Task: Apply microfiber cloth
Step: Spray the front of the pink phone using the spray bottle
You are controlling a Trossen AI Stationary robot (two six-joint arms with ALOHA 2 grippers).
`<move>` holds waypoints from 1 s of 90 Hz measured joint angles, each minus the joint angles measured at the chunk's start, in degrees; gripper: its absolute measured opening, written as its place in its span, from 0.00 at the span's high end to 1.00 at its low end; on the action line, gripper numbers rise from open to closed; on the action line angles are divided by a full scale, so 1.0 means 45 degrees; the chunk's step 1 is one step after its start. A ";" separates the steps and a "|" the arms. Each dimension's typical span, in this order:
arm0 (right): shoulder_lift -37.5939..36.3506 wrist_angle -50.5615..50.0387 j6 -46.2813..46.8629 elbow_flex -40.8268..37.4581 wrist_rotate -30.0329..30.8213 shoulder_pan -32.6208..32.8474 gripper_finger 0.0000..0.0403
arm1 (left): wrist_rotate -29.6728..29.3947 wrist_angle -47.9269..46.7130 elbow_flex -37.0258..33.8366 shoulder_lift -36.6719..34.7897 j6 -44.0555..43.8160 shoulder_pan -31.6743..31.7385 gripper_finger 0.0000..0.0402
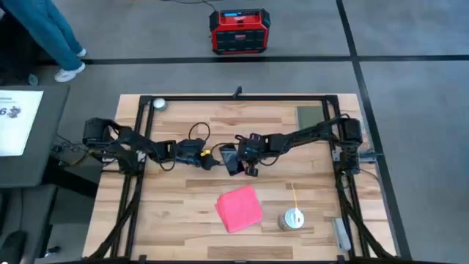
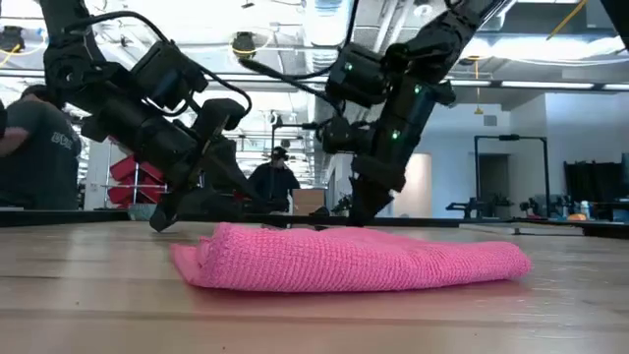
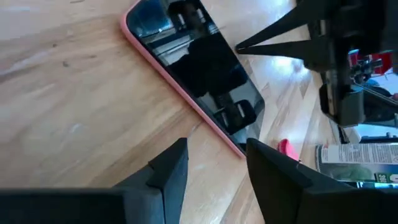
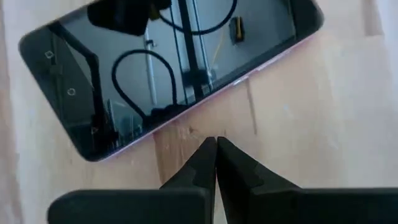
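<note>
the microfiber cloth [image 1: 239, 208] lies folded near the desk's [image 1: 183, 213] front edge, its long axis slanting toward the front-right corner. the left gripper [image 3: 214, 165] hangs parted and empty beside the phone [image 4: 168, 74] mid-desk; the right gripper [image 4: 216, 155], pinched closed on nothing, sits just beside the phone.

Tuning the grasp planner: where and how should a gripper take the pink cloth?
Probably pinch the cloth at its corner nearest the arms, coming straight down. It lies folded and flat on the table, with nothing on it, so the raised folded edge gives the jaws something to bite. The can stands close on the right, so avoid that side. The right gripper, shut, sits by the phone.
</note>
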 joint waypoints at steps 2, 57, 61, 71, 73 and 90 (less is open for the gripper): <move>0.0035 0.0009 0.0000 0.0015 0.0018 0.0030 1.00 | 0.0120 0.0022 0.0000 0.0000 -0.0012 0.0047 0.65; 0.0015 0.0536 -0.0004 0.0109 -0.0098 0.0506 1.00 | 0.0092 -0.0234 0.0109 -0.0019 -0.1757 0.0632 0.55; 0.0015 0.0782 -0.0003 0.0118 -0.0153 0.0578 1.00 | 0.0035 -0.0323 0.0166 -0.0019 -0.1976 0.0633 0.55; 0.0015 0.1245 -0.0005 0.0132 -0.0185 0.0723 1.00 | 0.0070 -0.0914 0.0462 -0.0019 -0.2557 0.0635 0.55; 0.0015 0.1242 -0.0003 0.0132 -0.0184 0.0738 1.00 | 0.0198 -0.1194 0.0553 -0.0019 -0.2666 0.0607 0.55; 0.0015 0.1221 0.0000 0.0132 -0.0163 0.0772 1.00 | 0.1459 -0.3045 0.1049 -0.0019 -0.3677 0.0385 0.55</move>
